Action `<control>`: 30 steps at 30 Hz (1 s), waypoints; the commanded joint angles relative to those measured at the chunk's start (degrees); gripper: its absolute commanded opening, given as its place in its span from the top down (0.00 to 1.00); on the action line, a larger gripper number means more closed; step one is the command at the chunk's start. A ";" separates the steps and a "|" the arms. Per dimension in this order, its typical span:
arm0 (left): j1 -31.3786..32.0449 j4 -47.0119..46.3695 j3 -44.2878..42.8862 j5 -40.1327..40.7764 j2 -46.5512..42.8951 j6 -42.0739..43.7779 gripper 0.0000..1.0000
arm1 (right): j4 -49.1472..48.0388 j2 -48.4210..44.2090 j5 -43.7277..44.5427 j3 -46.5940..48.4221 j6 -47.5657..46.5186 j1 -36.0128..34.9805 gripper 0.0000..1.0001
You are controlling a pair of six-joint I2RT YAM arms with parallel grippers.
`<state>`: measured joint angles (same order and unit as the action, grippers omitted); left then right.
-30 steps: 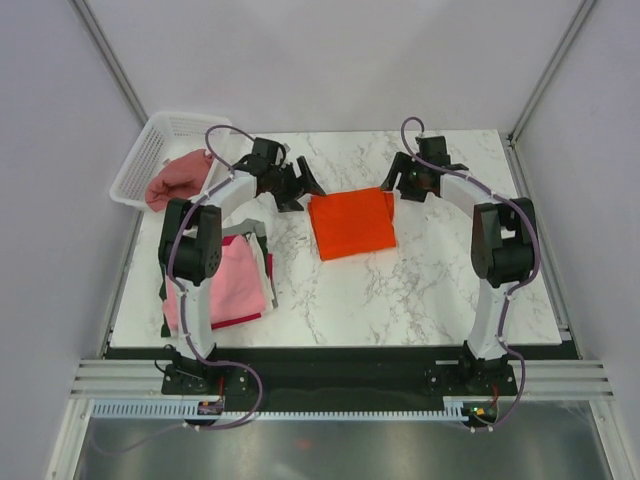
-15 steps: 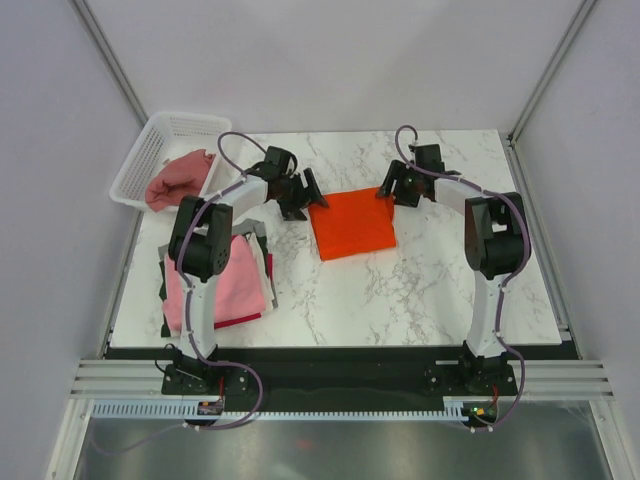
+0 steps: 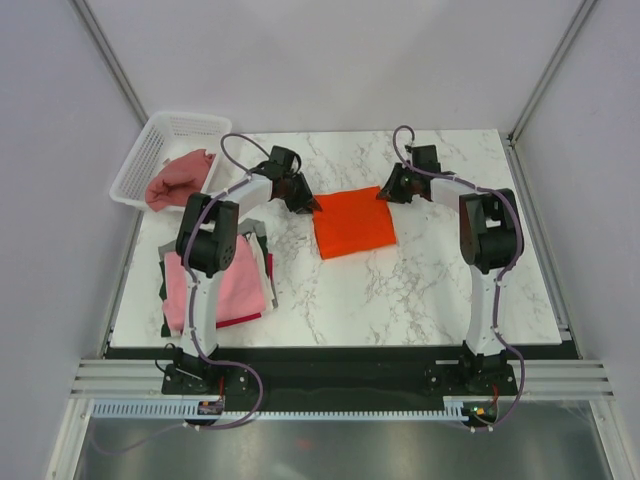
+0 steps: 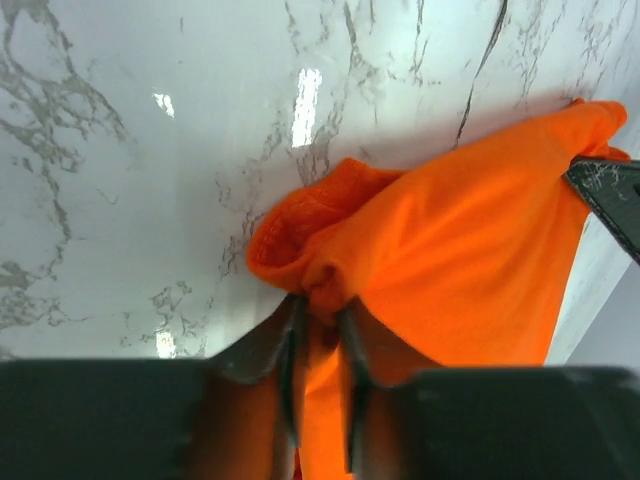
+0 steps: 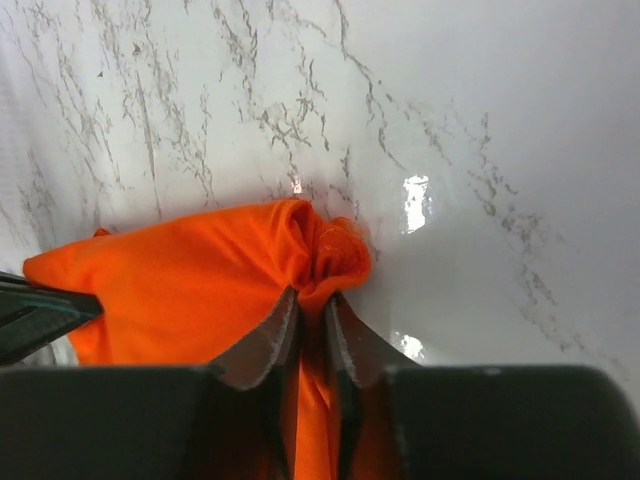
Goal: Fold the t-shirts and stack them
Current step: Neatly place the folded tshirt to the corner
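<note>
A folded bright orange t-shirt (image 3: 352, 222) lies on the marble table near its middle. My left gripper (image 3: 311, 203) is shut on the shirt's far left corner, and the cloth (image 4: 440, 270) bunches between its fingers. At the far right corner my right gripper (image 3: 386, 194) is shut on the same shirt, with a gathered fold (image 5: 325, 255) pinched between its fingers. A light pink t-shirt (image 3: 222, 280) tops a pile of other shirts at the near left. A dusty rose t-shirt (image 3: 178, 176) sits in the white basket.
The white mesh basket (image 3: 150, 150) stands at the table's far left corner. Grey and dark cloth edges (image 3: 262, 240) stick out from under the pink pile. Bare marble (image 3: 440, 270) lies to the right of the orange shirt.
Both grippers came down onto the orange shirt's far corners and went from open to shut on the cloth. The shirt's far edge has bunched slightly.
</note>
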<state>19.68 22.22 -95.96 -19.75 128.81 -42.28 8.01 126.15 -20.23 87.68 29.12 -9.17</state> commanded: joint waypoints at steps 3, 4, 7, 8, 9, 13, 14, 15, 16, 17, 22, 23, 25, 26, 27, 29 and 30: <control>1.06 -1.39 -4.14 3.40 1.52 -0.44 0.98 | 0.51 0.86 0.44 2.41 -0.64 -2.16 1.00; 1.23 -0.95 -4.84 3.40 1.44 -0.17 0.98 | 0.60 -0.02 1.41 2.23 -1.26 -2.86 1.00; 1.67 -0.77 -3.72 4.19 -1.71 0.79 0.98 | -0.44 -6.59 3.35 -2.14 -1.53 -4.19 1.00; 1.85 -0.77 -2.75 4.63 -3.03 0.97 0.98 | -1.50 -8.36 3.09 -3.73 -1.00 -4.10 1.00; 2.55 -0.77 -1.69 5.85 -6.44 1.23 0.98 | -3.42 -10.20 2.74 -5.40 -0.30 -4.28 1.00; 3.87 0.01 6.98 7.18 -16.99 2.73 0.98 | -3.79 -21.87 2.21 -12.60 -0.47 -5.07 1.00; 4.05 0.19 8.84 7.18 -19.80 2.82 0.98 | -3.44 -24.08 2.21 -13.66 -0.65 -5.42 1.00; 4.40 0.46 10.78 7.27 -24.88 2.91 0.98 | -2.92 -26.28 2.30 -14.72 -0.91 -6.38 1.00; 4.57 0.63 14.36 7.44 -27.89 3.08 0.98 | -2.30 -30.57 2.47 -16.73 -1.26 -7.00 1.00; 4.84 1.50 16.23 7.62 -30.79 3.17 0.98 | -1.69 -32.70 2.91 -17.53 -1.44 -7.70 1.00; 5.19 6.60 25.28 8.14 -50.01 2.38 0.98 | 3.06 -44.73 4.85 -20.61 -1.18 -13.67 1.00; 5.19 9.74 25.82 9.36 -52.93 2.47 0.98 | 3.50 -45.98 4.93 -20.79 -0.39 -15.68 1.00; 5.19 14.06 26.53 11.12 -57.42 2.90 0.98 | 4.64 -49.22 5.46 -20.45 0.49 -18.24 1.00; 5.19 16.26 26.53 13.40 -62.15 3.08 0.98 | 5.08 -49.94 5.99 -20.09 1.97 -19.64 1.00; 5.10 21.32 26.53 14.72 -64.19 3.08 0.98 | 5.35 -50.64 6.86 -19.83 2.51 -22.62 1.00; 5.02 25.66 26.53 17.19 -70.85 2.82 0.98 | 5.96 -51.35 7.74 -17.99 3.39 -25.97 1.00; 4.84 29.25 26.53 19.46 -73.33 2.73 0.98 | 7.01 -51.27 9.84 -17.11 4.18 -29.73 1.00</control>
<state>25.04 39.59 -69.91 -7.03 62.08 -40.99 12.25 75.59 -13.87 68.20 30.74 -33.56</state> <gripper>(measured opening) 0.045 0.029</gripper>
